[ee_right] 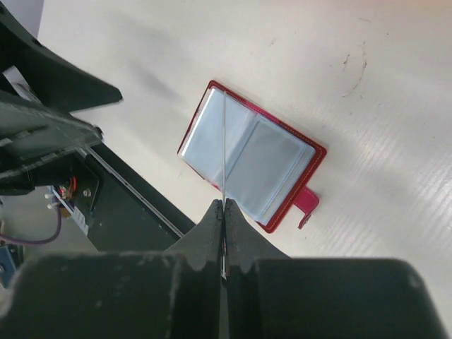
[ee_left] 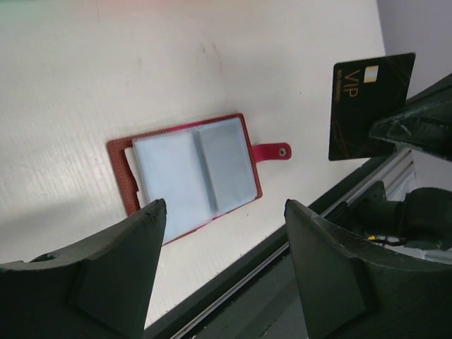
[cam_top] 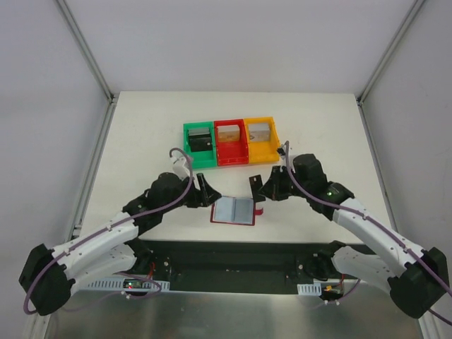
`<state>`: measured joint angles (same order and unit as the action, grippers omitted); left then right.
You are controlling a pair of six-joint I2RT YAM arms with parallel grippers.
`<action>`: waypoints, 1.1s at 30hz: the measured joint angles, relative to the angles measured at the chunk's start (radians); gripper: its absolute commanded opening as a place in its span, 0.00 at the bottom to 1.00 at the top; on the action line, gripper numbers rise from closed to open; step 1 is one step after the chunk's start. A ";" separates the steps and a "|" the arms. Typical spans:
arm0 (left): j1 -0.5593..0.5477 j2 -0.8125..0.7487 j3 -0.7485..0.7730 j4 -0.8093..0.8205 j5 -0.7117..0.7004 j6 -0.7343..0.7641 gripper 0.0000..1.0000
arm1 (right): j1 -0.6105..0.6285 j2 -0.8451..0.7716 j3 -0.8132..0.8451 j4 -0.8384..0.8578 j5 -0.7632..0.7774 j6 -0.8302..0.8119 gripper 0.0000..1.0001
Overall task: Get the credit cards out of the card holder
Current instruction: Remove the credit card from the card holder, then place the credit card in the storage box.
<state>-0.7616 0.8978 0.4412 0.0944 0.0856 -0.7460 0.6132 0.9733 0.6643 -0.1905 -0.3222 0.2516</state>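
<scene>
Dark red card holder (cam_top: 234, 210) lies open and flat on the desk (cam_top: 141, 127), pockets exposed for picking. The right claw (ee_right: 224, 206) is clamped on 1 black credit card (ee_left: 371, 106), held clear of it; the left claw (ee_left: 224, 212) hovers nearby, spread wide and empty.

Green bin (cam_top: 201, 162), red bin (cam_top: 232, 157), orange bin (cam_top: 261, 155)

bins (cam_top: 231, 143) behind card holder (cam_top: 233, 210), bare table (cam_top: 141, 127) beyond
</scene>
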 measured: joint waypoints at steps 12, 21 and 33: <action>0.259 -0.119 0.122 -0.118 0.360 0.126 0.79 | 0.279 0.062 0.201 -0.246 0.054 -0.347 0.00; 0.259 -0.172 0.163 -0.124 0.703 0.180 0.77 | 0.278 0.135 0.335 -0.369 -0.177 -0.437 0.00; 0.245 -0.077 0.164 -0.095 0.949 0.186 0.62 | 0.290 0.192 0.367 -0.399 -0.368 -0.438 0.00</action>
<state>-0.5163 0.8204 0.6048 -0.0006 1.0344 -0.5598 0.9035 1.1648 1.0317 -0.5892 -0.6899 -0.1864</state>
